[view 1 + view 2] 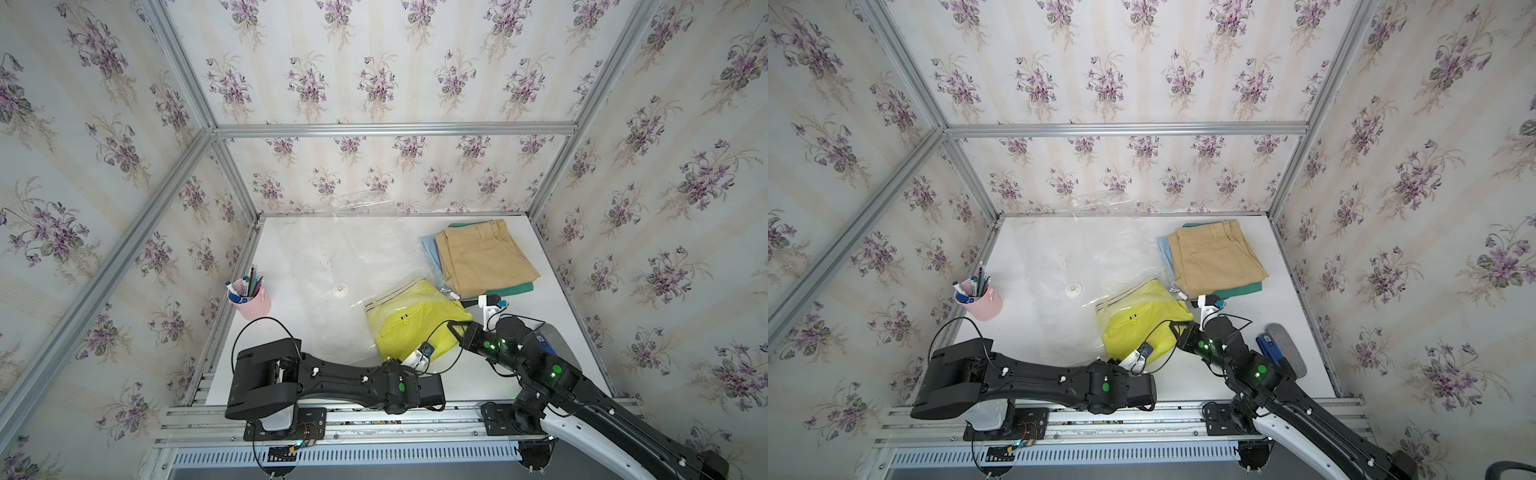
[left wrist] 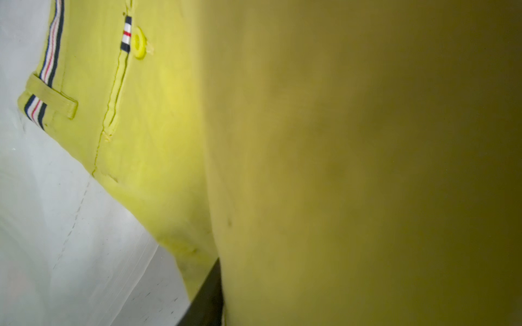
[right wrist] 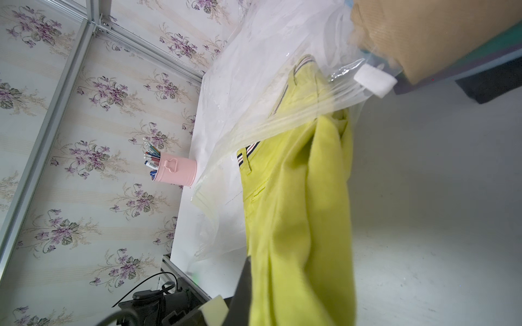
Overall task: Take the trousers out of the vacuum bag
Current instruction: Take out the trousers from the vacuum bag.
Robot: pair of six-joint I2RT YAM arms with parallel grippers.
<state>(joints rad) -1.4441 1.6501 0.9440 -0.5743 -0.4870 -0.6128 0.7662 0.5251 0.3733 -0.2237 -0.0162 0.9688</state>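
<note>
The bright yellow trousers [image 1: 411, 320] [image 1: 1142, 328] lie front centre, waistband end still under the mouth of the clear vacuum bag [image 1: 332, 257] [image 3: 268, 84]. The bag spreads toward the back left, white valve [image 1: 340, 288] facing up. My right gripper [image 1: 455, 328] is shut on the yellow cloth's right corner; one dark finger [image 3: 243, 288] shows beside the cloth. My left gripper [image 1: 395, 359] is closing on the near edge; yellow cloth [image 2: 141, 127] fills the left wrist view beside one finger [image 2: 206, 302]. Khaki trousers [image 1: 486, 257] top a stack with light blue [image 1: 430, 249] and teal [image 1: 511, 289] ones outside the bag.
A pink cup of pens [image 1: 251, 301] [image 3: 176, 169] stands at the left table edge. A grey and blue object [image 1: 1283, 345] lies front right behind the right arm. The bag's white zip clip [image 3: 375, 80] hangs near the stack. Wallpapered walls close three sides.
</note>
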